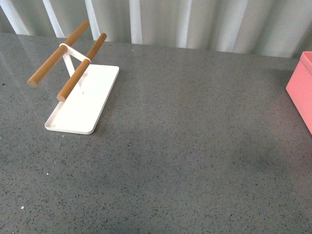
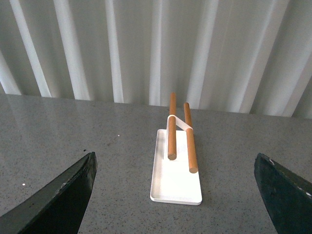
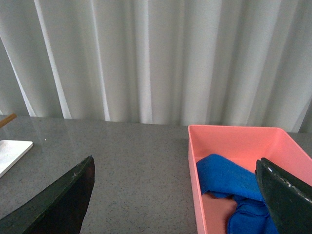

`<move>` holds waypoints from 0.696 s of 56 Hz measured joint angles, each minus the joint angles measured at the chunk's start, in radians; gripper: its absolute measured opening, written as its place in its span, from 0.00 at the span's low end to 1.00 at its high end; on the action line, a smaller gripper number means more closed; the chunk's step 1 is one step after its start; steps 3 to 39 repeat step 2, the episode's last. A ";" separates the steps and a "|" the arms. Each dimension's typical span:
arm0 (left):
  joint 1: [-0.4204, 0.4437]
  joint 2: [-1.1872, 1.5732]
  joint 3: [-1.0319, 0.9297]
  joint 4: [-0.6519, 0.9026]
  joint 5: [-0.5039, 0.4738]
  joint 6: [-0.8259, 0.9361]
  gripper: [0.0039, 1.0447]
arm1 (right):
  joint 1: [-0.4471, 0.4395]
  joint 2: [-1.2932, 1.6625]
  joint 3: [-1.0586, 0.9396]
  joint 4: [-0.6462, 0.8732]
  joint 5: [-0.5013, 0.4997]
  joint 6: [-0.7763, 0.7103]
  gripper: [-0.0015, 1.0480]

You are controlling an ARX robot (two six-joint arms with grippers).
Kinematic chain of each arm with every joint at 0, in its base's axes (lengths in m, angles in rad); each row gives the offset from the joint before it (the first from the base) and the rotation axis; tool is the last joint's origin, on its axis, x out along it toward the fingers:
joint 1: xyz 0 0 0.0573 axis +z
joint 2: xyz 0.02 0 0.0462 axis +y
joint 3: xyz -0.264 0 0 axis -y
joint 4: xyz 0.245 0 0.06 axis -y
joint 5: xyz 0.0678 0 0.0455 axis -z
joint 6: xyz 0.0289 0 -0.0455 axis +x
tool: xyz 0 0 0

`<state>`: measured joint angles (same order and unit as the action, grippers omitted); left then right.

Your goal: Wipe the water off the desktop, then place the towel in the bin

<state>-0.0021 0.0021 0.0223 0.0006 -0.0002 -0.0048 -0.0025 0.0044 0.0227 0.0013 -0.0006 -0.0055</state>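
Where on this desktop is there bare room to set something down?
The desktop is bare between the white tray with two wooden bars at far left and the pink bin at the right edge, and all across the near side. The bin itself holds the blue towel.

The desktop [image 1: 185, 146] is seen as a wide dark grey speckled slab, backed by pale curtain folds. Two things are carried directly on it — a flat white tray [image 1: 83, 109] with two wooden bars at the far left, and the pink bin [image 1: 301, 90], cut off at the right edge.
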 joint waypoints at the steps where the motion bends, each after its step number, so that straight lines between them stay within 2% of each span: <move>1: 0.000 0.000 0.000 0.000 0.000 0.000 0.94 | 0.000 0.000 0.000 0.000 0.000 0.000 0.93; 39: 0.000 0.000 0.000 0.000 0.000 0.000 0.94 | 0.000 0.000 0.000 0.000 0.000 0.000 0.93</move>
